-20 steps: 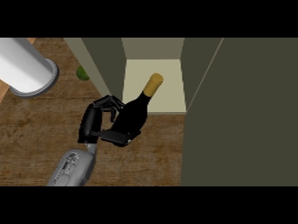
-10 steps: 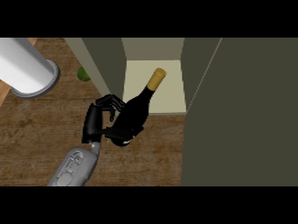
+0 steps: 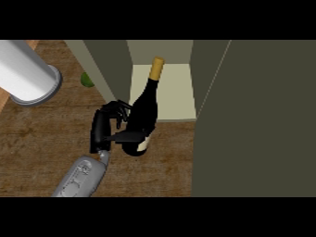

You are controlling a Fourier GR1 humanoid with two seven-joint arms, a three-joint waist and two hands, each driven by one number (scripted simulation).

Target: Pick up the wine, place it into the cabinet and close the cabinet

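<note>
A dark wine bottle (image 3: 145,107) with a gold-capped neck lies tilted, its neck pointing away from me. My left hand (image 3: 105,130) is shut on the bottle's lower body from the left side, thumb against its base end. The neck reaches over the pale shelf (image 3: 177,95) inside the open cabinet, while the base hangs over the wooden counter (image 3: 37,152). The cabinet's olive door (image 3: 269,115) stands open at the right. My right hand does not show.
A large white cylinder (image 3: 16,69) stands at the upper left on the counter. A small green object (image 3: 87,79) peeks out beside the cabinet's left wall (image 3: 109,69). The open door fills the right side.
My left hand has carried the bottle farther away from me, so its neck now reaches deeper over the cabinet shelf.
</note>
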